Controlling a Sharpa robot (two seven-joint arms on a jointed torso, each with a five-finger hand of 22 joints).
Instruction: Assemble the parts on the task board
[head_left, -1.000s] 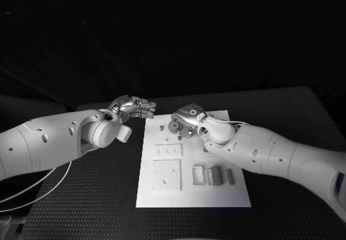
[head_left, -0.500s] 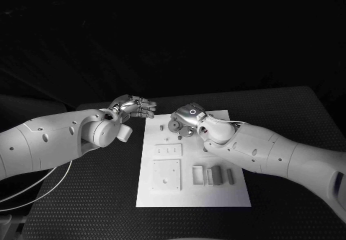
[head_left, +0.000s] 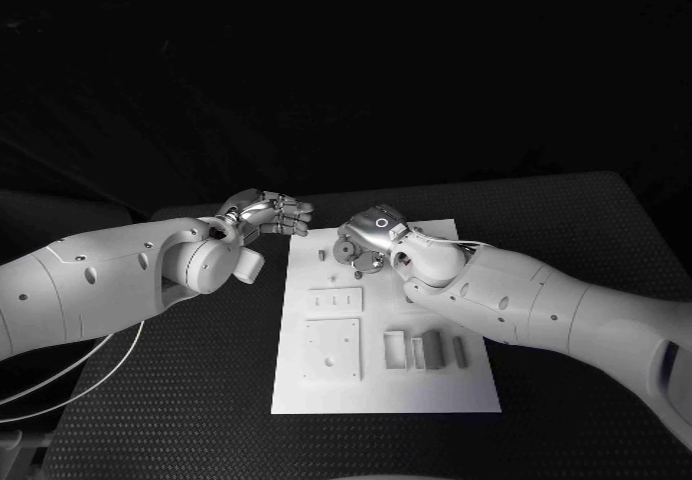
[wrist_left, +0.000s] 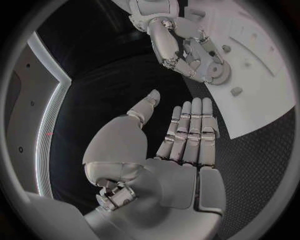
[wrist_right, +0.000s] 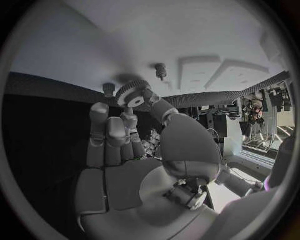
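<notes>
Slightly farther up the task board (head_left: 387, 385) now, right hand (head_left: 369, 235) pinches a small toothed gear (wrist_right: 133, 93); I see left hand (head_left: 268, 214) empty, fingers straight, beside the board.

A black table (head_left: 188, 400) with a finely textured top is filling the lower half of the head view, its far edge running across the middle of the frame. Behind it, the whole upper part is lying in near-total darkness. White cables (head_left: 58, 375) are looping at the lower left edge.
</notes>
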